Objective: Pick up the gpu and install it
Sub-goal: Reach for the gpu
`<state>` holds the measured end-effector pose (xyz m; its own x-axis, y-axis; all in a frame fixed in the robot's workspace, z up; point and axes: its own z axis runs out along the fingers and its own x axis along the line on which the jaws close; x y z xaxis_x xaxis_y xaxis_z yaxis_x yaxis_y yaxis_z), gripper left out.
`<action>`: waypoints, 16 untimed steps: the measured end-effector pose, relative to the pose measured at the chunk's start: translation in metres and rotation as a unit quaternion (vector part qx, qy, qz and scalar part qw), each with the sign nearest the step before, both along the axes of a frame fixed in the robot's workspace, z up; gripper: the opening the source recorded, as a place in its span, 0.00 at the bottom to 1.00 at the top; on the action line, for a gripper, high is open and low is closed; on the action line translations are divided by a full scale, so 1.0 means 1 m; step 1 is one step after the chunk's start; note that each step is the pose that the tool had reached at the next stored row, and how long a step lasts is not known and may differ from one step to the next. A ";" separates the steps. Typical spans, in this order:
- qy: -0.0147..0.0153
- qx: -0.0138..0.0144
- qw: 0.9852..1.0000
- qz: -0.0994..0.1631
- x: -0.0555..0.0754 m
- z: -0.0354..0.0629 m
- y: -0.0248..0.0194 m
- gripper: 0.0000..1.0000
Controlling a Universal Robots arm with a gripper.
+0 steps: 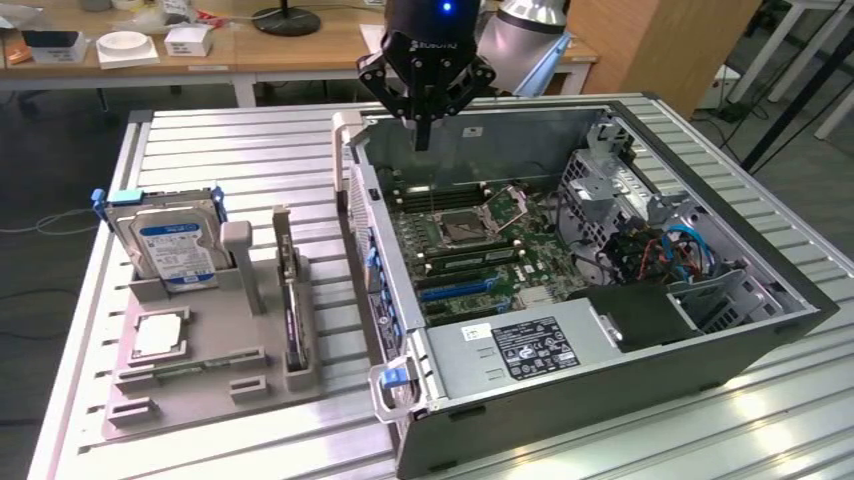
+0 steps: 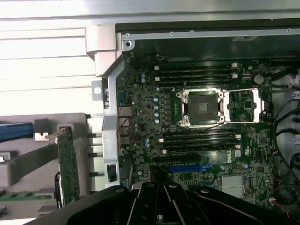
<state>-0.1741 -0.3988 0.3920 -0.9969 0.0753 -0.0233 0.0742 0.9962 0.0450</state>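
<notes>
The gpu (image 1: 291,312) is a thin dark green card standing on edge in a slot of the grey holder tray (image 1: 200,385), at the exterior view's left of the open computer case (image 1: 747,350). The wrist view shows the gpu (image 2: 68,164) with its silver bracket at one end. My gripper (image 1: 422,143) hangs over the far wall of the case, fingers pointing down, shut and empty. It is well away from the gpu. In the wrist view my gripper (image 2: 160,206) sits above the motherboard (image 2: 206,140) near the blue expansion slot (image 2: 185,167).
A silver hard drive (image 1: 167,248) with a blue-white label stands upright in the tray. The case holds an open CPU socket (image 2: 202,108), memory sticks (image 2: 199,138), a power supply (image 1: 527,350) and blue cables (image 1: 681,250). Desks with clutter stand behind the ribbed metal table (image 1: 240,150).
</notes>
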 end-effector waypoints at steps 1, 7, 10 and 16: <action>0.000 0.000 1.000 0.000 0.000 0.0000 0.0000 0.11; 0.000 0.000 1.000 0.000 -0.003 -0.0001 0.0000 0.11; 0.000 0.000 1.000 0.000 -0.004 -0.0001 0.0000 0.11; 0.000 0.000 1.000 0.000 -0.008 -0.0001 0.0000 0.11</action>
<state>-0.1818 -0.3989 0.3918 -0.9969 0.0752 -0.0232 0.0741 0.9962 0.0450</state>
